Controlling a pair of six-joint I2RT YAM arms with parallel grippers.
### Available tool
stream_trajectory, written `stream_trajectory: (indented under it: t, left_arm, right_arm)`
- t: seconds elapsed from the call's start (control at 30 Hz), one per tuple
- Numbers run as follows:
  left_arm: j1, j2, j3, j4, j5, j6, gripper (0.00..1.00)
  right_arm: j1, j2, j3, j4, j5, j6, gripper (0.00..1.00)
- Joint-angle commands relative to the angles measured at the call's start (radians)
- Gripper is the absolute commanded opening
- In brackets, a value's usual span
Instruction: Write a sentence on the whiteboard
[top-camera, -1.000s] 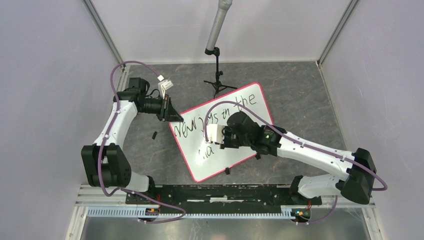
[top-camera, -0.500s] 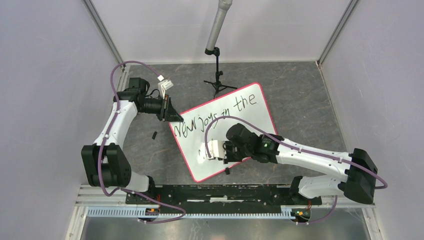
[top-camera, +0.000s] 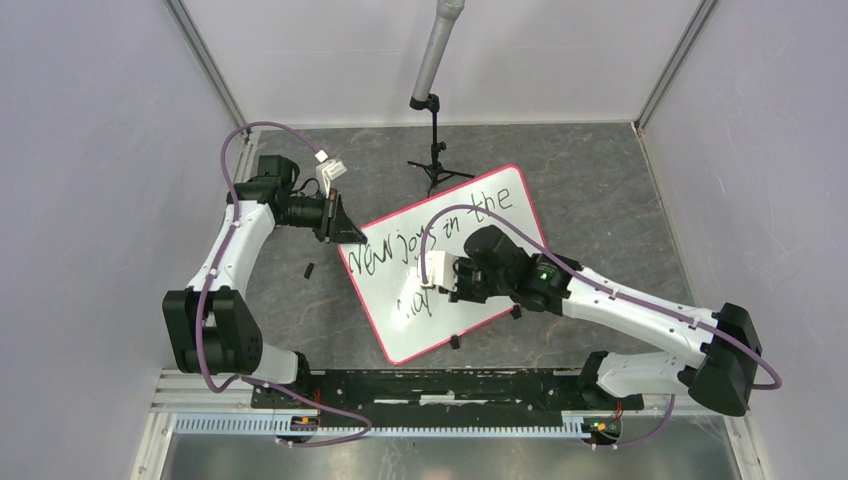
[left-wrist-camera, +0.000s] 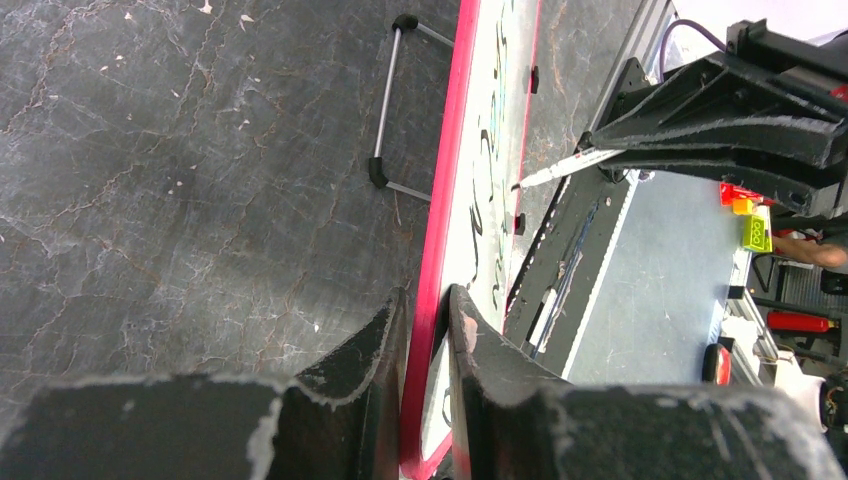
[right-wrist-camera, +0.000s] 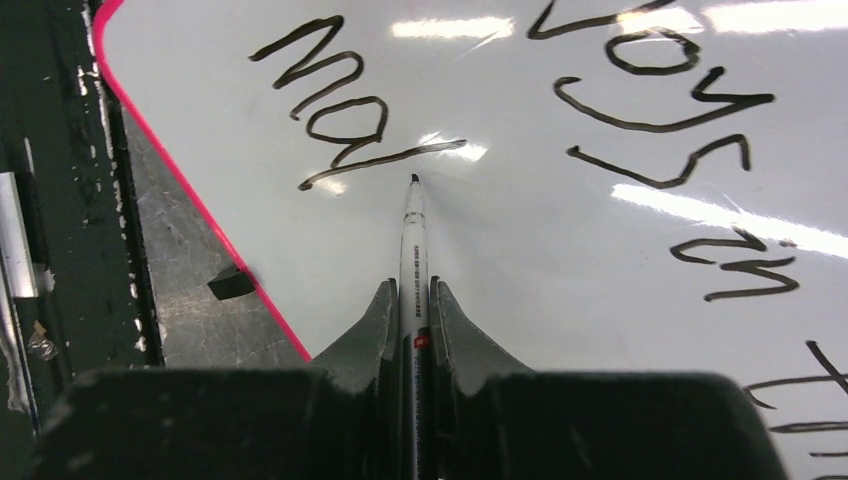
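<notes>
Shifted farther from its base, right gripper (right-wrist-camera: 413, 288) holds marker (right-wrist-camera: 413, 225) just beside sentence (right-wrist-camera: 385, 158).

The counter (top-camera: 600, 180) is dark grey with thin pale cracks in it, like stone. Three plain, pale walls stand around it: the left wall (top-camera: 90, 150), the back wall (top-camera: 560, 50) and the right wall (top-camera: 770, 150). A shiny metal post (top-camera: 205, 62) runs up each back corner. A small black tripod (top-camera: 437, 168) stands near the back and holds a grey tube (top-camera: 438, 45). A black rail (top-camera: 440, 385) runs along the near edge. The light is soft and even.
</notes>
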Motion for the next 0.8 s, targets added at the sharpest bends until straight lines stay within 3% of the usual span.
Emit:
stream_trajectory:
  t: [0.0,0.77]
  left_arm:
    - [-0.024,0.023,-0.009,0.026,-0.117,-0.003,0.02]
    - [-0.023,0.023,-0.011,0.026,-0.122,-0.002,0.03]
  right_arm:
    - [-0.022,-0.021,0.038,0.042,0.042,0.037,0.00]
    - [0.013,0.035,-0.002,0.018,-0.023,0.009,0.00]
